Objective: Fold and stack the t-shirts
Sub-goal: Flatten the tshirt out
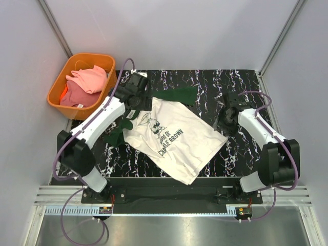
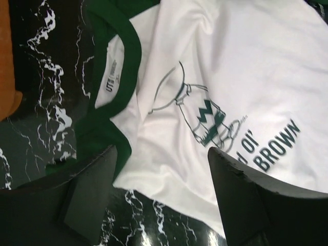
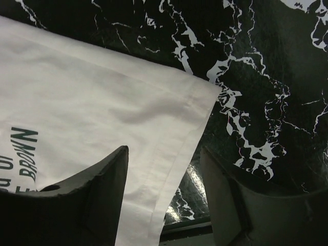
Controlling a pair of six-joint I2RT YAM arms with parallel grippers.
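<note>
Top external view is showing the cream tee (image 1: 174, 143) lying spread at a slant on the mat (image 1: 241, 87), print up, while the pink and coral tees (image 1: 84, 84) are sitting bundled in the basket (image 1: 56, 84). The left gripper (image 1: 139, 106) is hovering by the collar (image 2: 130, 56), jaws apart and holding nothing. The right gripper (image 1: 221, 123) is hanging over the hem corner (image 3: 205, 89), jaws likewise apart and empty. The fold seems to be just starting. Each side should be pinching both cloth layers close to an edge, then lifting together and keeping the tee taut, so no crease is forming.
</note>
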